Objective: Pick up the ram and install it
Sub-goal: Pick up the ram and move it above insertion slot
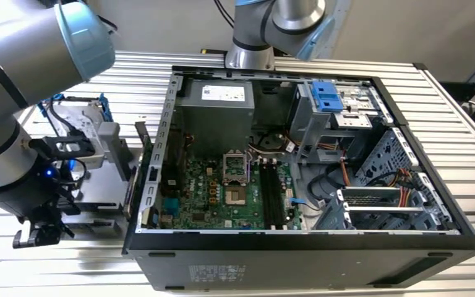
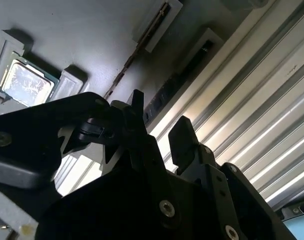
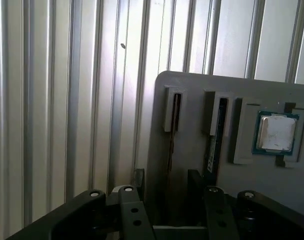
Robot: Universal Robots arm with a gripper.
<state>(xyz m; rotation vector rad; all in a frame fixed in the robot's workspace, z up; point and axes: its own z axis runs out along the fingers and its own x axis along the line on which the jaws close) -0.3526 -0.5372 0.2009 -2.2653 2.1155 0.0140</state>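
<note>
The open computer case (image 1: 303,253) stands beside the grey parts tray (image 3: 192,95). Above the tray, the gripper (image 3: 166,175) has its jaws spread, holding nothing, astride the ram (image 3: 173,130), which stands on edge in a tray slot. Judged: the pick-up step, ram not yet grasped; closing calls for fingers square on that thin edge. The tray's recess holds a processor (image 3: 276,132).

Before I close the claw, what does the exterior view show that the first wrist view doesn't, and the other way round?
Exterior view: the open case, its motherboard with black memory slots, and the arm beside the case, at the exterior view's left.
First wrist view: a grey tray, the ram edge-on in a slot between the fingers of the open claw, a second stick, and a square chip.
Both: the slatted table.
</note>
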